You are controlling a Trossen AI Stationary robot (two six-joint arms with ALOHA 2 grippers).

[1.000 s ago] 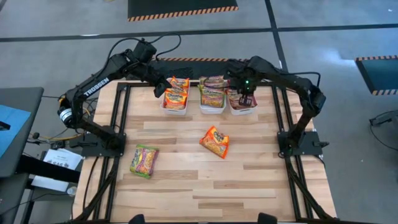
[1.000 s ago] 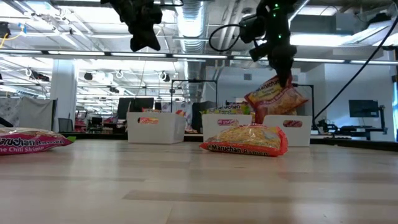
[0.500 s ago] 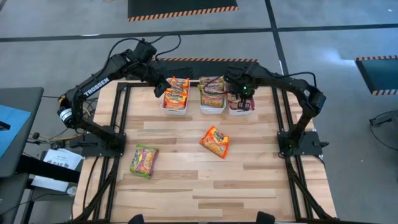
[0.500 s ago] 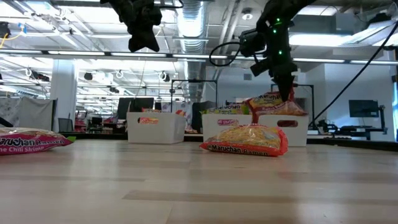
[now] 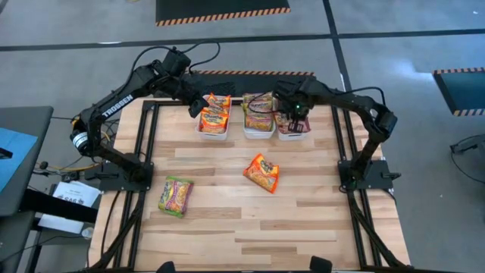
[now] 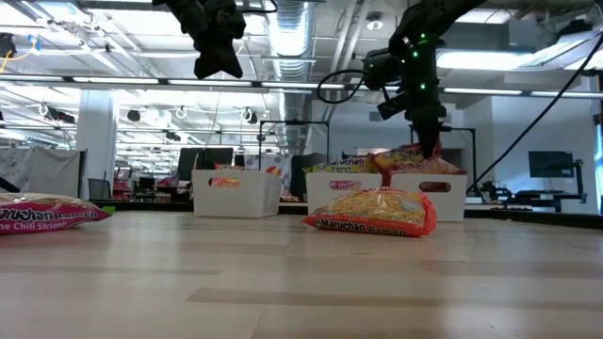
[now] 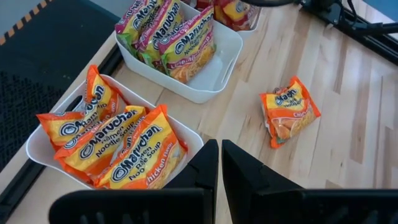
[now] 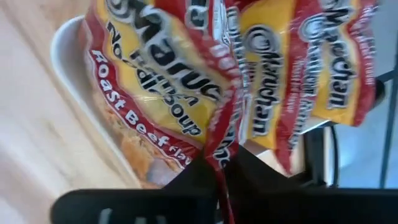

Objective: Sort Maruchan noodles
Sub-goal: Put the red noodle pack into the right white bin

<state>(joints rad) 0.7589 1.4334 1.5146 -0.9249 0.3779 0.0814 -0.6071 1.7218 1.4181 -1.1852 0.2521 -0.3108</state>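
Three white bins stand in a row at the table's far side. The left bin [image 5: 213, 135] holds orange Maruchan packets [image 7: 118, 140], the middle bin [image 5: 258, 134] green and pink ones [image 7: 171, 37], and the right bin [image 5: 281, 135] red ones. My right gripper [image 5: 297, 120] points down into the right bin, opening on a red packet [image 8: 155, 81]. My left gripper [image 7: 219, 146] hangs shut and holding nothing above the left bin's near left corner. A loose orange packet [image 5: 261, 173] and a green-pink packet [image 5: 176, 196] lie flat on the table. My right gripper is letting go of the red packet's sealed end edge [image 8: 219, 140] between its two fingers. The fingers come from above, pointing steeply down. The packet [image 6: 415, 158] lies in the right bin on other red packets, its sealed edge uppermost.
The bins stand close together along the far edge. The wooden table between the bins and the near edge holds only the two loose packets, one near the middle and one toward the near left. Black frame rails [image 5: 148, 152] run along both sides.
My right gripper has gone down toward the right bin with the red packet. The packet, which hung tilted above the bin, now rests in it among the other red packets.
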